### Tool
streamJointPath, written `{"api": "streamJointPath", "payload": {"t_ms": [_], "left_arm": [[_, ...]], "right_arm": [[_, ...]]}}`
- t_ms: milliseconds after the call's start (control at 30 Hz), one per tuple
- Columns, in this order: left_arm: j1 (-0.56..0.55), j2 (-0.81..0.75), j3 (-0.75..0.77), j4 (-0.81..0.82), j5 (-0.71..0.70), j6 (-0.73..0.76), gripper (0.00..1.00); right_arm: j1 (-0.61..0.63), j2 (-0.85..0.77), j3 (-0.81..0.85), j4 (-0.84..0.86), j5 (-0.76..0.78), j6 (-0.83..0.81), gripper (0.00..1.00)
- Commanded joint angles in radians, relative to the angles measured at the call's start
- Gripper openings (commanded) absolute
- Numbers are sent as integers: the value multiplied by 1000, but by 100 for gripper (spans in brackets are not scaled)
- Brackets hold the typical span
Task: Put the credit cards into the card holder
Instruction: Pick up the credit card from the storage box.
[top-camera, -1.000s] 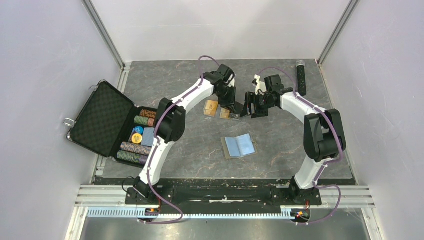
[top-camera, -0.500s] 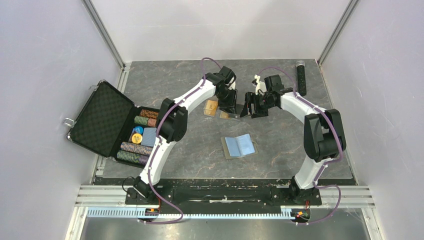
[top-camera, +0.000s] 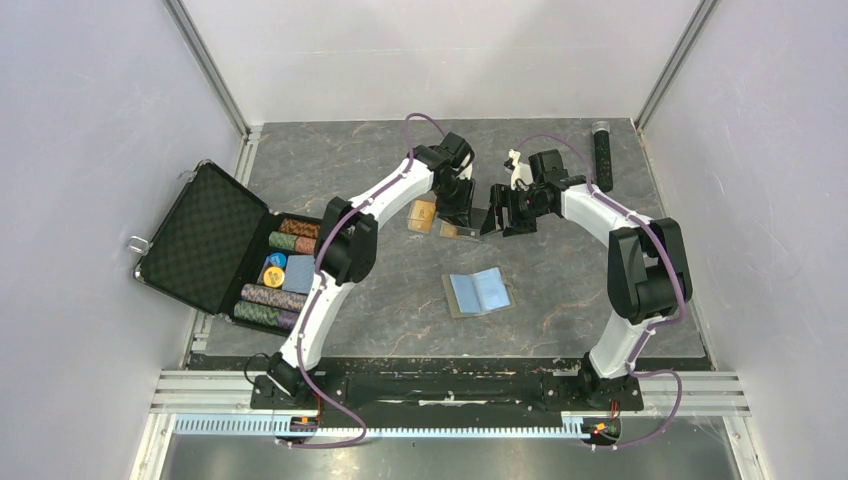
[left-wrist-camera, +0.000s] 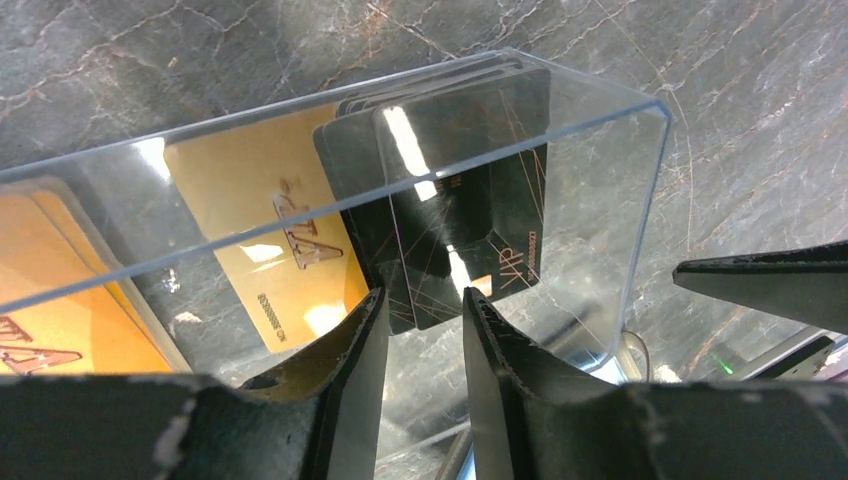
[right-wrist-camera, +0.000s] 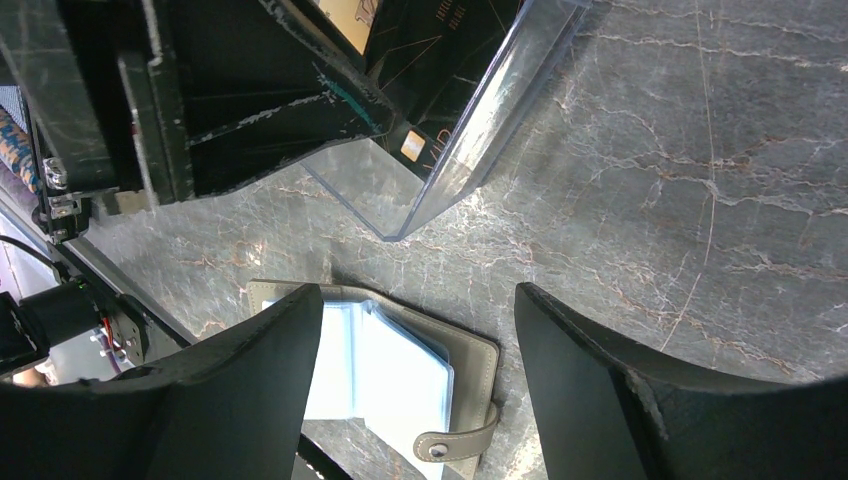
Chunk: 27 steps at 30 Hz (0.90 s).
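Card holder (top-camera: 478, 293) one, clear box (top-camera: 456, 231) one

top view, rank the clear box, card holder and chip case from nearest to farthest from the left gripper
1. clear plastic box, right at the left gripper, mid table.
2. card holder, lying open, closer to the arm bases.
3. poker-chip case, open at the table's far left edge.
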<state>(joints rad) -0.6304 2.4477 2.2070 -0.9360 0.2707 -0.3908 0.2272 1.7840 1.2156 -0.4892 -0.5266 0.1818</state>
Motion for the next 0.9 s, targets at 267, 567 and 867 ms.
{"api": "streamJointPath", "payload": {"t_ms": [267,567,867], "left_arm": [[-11,54,64,2,21,38,24],[-23,31,95,0,16,36,2],[-23,-12,88,1,-25,36,2]], "right_arm": [[1,4,6,-5,-21,-24,73],[1,3,-2,-6,-21,-26,73],[1,2,-10,-5,-23,-28,73]]}}
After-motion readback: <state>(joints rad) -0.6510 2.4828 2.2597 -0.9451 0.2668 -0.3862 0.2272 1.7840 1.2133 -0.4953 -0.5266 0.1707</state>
